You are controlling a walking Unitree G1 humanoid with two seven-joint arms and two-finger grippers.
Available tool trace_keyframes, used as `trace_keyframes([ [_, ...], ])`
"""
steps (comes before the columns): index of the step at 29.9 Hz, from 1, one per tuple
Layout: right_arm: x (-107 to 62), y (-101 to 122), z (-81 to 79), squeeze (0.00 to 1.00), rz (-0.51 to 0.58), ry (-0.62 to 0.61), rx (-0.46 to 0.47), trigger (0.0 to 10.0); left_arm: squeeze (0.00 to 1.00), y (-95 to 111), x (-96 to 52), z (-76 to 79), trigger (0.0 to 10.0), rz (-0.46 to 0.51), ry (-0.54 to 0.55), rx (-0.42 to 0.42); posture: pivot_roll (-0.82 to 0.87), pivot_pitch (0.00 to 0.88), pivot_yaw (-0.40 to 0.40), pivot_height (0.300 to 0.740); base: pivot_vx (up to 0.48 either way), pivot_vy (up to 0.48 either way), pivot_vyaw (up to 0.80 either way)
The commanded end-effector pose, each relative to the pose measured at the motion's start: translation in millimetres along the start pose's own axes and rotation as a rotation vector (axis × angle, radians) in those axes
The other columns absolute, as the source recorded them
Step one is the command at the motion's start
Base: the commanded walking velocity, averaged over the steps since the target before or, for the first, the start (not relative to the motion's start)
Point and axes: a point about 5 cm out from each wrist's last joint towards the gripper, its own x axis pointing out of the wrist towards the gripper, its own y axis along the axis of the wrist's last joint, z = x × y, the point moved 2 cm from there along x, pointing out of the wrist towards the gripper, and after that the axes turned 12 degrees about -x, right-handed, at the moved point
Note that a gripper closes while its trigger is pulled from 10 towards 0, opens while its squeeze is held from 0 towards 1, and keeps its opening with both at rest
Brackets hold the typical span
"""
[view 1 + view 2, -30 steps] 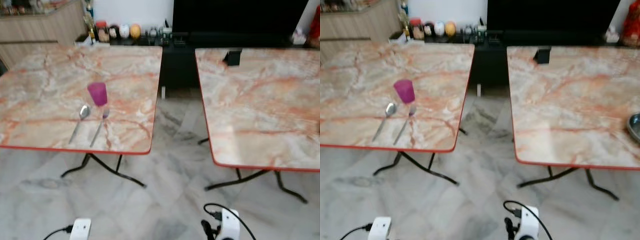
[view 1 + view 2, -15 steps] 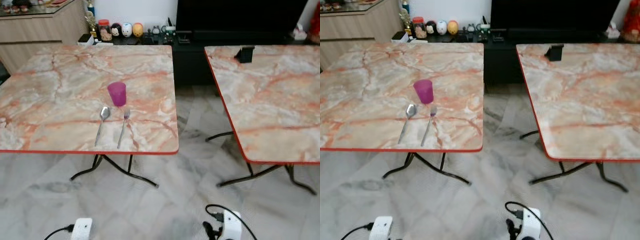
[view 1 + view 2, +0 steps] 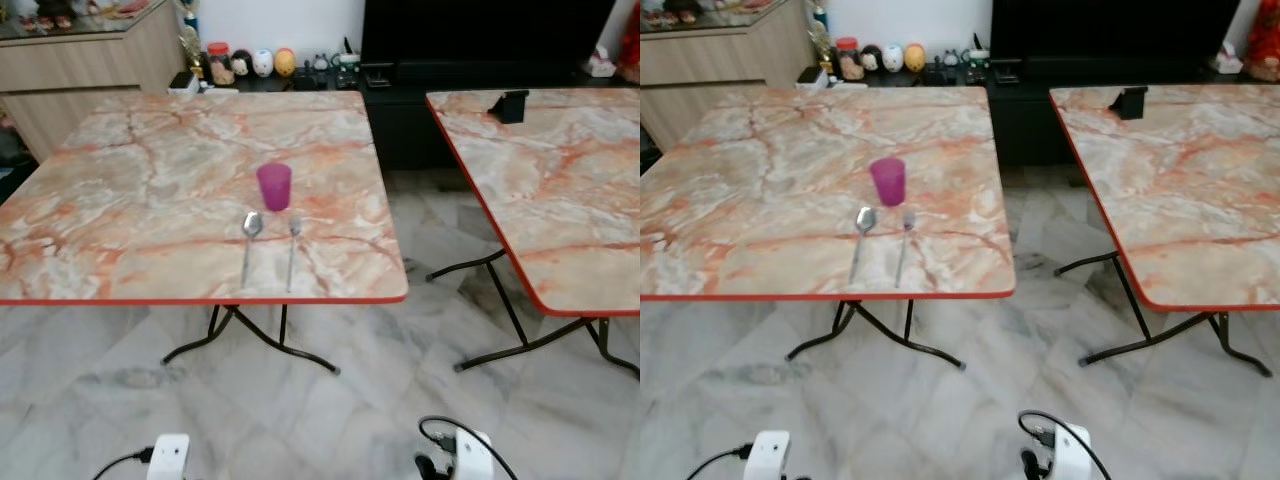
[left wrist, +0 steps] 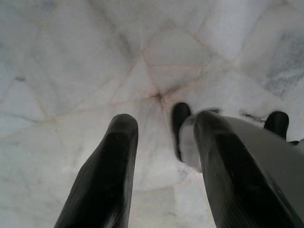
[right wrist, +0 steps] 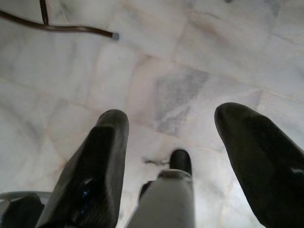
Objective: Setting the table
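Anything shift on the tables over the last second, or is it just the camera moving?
Just the camera: the view swung toward the robot's left, so both tables slid rightward in frame. The purple cup, spoon and fork keep their arrangement on the left table. Both grippers hang over the floor, jaws open, holding nothing.

No writing, label, brand, number or sign can be read anywhere here. The jars and small figures (image 3: 250, 65) lined up on the low dark cabinet at the back are too small and too far off to show any lettering. The purple cup (image 3: 274, 186) on the marble table (image 3: 120, 200) is plain, and the spoon (image 3: 250, 230) and fork (image 3: 293, 240) beside it carry no mark that can be made out. The small black stand (image 3: 510, 105) on the other table (image 3: 570, 190) shows nothing legible either.
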Motion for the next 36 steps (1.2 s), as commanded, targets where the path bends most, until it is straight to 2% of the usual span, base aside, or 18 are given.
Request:
trace_keyframes([
  [1, 2.2, 5.9, -8.5, 0.00, 0.016, 0.020, -0.001, 10.0, 0.00, -1.2, -1.4, -7.7, 10.0, -0.010, 0.022, 0.008, -0.01, 0.000, 0.002, 0.740, 0.000, 0.289, 0.00],
  [36, 2.2, 6.4, -7.9, 0.00, 0.020, 0.018, 0.001, 10.0, 0.00, -0.8, -1.2, -7.1, 10.0, -0.009, 0.019, 0.008, -0.01, 0.000, 0.002, 0.740, 0.000, 0.275, 0.00],
])
